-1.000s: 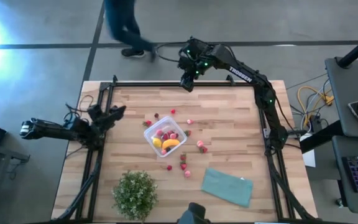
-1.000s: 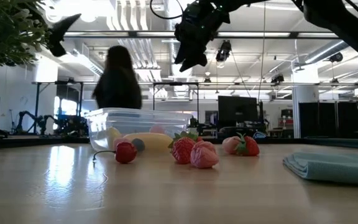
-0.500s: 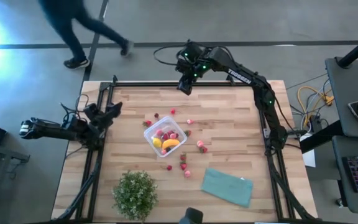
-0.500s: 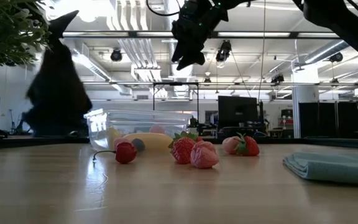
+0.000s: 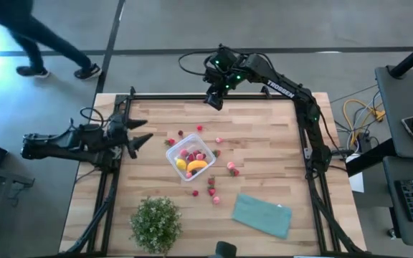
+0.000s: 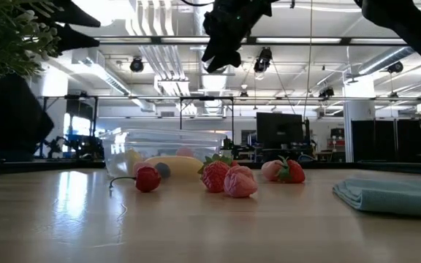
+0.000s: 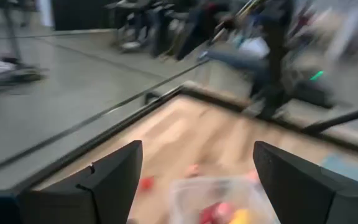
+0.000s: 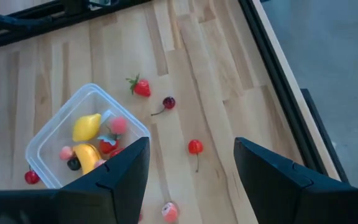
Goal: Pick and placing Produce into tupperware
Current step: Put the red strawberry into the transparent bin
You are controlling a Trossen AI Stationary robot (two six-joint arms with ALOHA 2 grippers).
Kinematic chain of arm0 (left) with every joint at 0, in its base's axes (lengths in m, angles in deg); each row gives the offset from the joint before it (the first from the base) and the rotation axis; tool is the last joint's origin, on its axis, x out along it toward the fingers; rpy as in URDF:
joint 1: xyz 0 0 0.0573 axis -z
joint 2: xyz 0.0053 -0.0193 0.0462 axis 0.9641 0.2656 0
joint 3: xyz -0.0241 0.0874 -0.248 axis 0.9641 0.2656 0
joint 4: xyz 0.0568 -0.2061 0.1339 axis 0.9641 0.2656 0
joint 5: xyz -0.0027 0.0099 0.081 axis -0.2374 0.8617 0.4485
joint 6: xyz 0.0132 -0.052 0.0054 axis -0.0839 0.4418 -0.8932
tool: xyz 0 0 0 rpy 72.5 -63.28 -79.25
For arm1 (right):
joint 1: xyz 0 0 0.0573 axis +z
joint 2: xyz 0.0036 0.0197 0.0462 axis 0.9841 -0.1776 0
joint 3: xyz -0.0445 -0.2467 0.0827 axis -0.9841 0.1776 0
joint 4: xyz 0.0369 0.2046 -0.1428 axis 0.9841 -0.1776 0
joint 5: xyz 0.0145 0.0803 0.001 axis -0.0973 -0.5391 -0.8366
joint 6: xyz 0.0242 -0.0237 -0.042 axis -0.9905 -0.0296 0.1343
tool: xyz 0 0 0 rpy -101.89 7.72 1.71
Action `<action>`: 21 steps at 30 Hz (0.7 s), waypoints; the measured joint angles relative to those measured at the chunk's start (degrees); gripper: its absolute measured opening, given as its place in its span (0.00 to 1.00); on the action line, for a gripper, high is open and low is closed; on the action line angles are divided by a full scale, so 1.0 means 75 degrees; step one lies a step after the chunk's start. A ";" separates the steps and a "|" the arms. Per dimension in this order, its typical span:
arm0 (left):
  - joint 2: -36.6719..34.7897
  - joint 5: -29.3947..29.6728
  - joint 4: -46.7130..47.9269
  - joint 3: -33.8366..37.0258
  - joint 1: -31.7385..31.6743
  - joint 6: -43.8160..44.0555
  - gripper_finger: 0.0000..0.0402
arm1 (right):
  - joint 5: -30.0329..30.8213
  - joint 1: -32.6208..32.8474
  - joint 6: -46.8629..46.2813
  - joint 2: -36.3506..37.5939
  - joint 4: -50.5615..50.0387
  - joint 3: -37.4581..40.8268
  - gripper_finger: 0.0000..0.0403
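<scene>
The clear tupperware [image 5: 191,160] sits near the middle of the wooden table [image 5: 264,143], and it already has a yellow banana [image 5: 196,165], a round yellow fruit [image 5: 181,165] and a few red berries inside. More little strawberries lie loose on the table around it, like a red one [image 5: 170,142] on the far left side of the box and a small bunch [image 5: 232,168] on its right. The left claw [image 5: 136,137] hangs over the left part of the table, near the box, with its fingers spread wide and nothing between them. The right claw [image 5: 215,97] is up high over the far edge of the table, well away from the fruit; its fingers are apart and it holds nothing. A teal cloth [image 5: 262,214] and a green plant [image 5: 155,223] sit on the near side. Here is what could go wrong, I think: the loose berries are tiny and round, so a claw could push one and make it roll away. The berries close to the box are tricky too, because a finger could bump the light box and slide it or tip it. A berry let go too high could bounce out.
</scene>
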 joint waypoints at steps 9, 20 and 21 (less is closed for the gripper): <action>0.0041 -0.0160 -0.0344 -0.0668 0.0000 -0.0305 0.73 | 0.0029 -0.0066 -0.0045 0.0009 -0.0013 0.0000 0.56; 0.0105 -0.0734 -0.1800 -0.0609 0.0003 0.0434 0.73 | 0.0059 -0.0193 -0.0105 0.0009 -0.0013 0.0000 0.56; 0.0143 -0.0715 -0.2023 -0.0607 0.0003 0.0435 0.73 | 0.0059 -0.0190 -0.0105 0.0009 -0.0012 0.0000 0.56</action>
